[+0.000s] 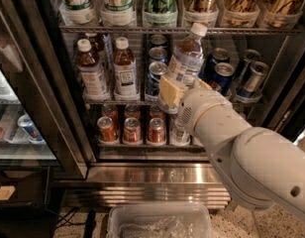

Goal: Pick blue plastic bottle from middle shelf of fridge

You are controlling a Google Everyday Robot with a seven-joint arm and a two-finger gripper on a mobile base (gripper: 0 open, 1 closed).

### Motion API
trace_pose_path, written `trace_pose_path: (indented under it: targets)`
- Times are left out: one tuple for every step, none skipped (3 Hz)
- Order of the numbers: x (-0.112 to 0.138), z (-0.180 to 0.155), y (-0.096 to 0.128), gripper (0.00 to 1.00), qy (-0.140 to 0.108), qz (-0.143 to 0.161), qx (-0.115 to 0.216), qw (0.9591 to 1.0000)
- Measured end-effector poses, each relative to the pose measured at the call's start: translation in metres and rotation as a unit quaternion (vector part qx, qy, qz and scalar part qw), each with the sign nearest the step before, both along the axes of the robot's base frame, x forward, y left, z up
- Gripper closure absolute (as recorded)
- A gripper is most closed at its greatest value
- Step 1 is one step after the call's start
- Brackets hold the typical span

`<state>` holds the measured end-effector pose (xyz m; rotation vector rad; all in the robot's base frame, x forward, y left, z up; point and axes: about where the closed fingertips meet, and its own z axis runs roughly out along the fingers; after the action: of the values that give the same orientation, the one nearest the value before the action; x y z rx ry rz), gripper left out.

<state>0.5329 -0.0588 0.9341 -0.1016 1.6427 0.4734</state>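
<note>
While facing the fridge point(48, 83) from the front, found the gripper point(186, 88) at mid-height, just in front of the middle shelf point(118, 101), clenched on the bottle point(184, 58). Saw one yellowish pad point(170, 90) pressed against the bottle's lower left side, with the other finger on the right side, partly hidden. Found the bottle tilted, its white cap point(198, 29) up and to the right, just below the edge of the top shelf point(118, 29). Could not see the bottle's foot behind the pad, so could not tell whether touching the middle shelf or apart from it. Traced the white arm point(251, 157) from the gripper down to the lower right corner, across the front of the shelves.

On the middle shelf, noted two brown bottles point(124, 68) with white caps upright at the left, well apart from the gripper. Noted blue cans point(219, 73) behind the held bottle, on both sides of it. Below, counted three red cans point(131, 129) in a row on the bottom shelf point(142, 145), just left of the arm. Saw a row of tall bottles and cans point(160, 4) above, on the top shelf. Under the shelves, made out the steel base point(157, 177) and, in front of it on the floor, a clear tub point(157, 219).
</note>
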Motion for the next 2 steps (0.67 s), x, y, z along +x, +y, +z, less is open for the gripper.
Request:
trace_pose_path:
  targets:
    - [0.0, 0.0, 0.0, 1.0, 0.0, 0.0, 0.0, 1.0]
    - [-0.0014, -0.0044, 0.003, 1.0, 0.023, 0.021, 0.011, 0.9995]
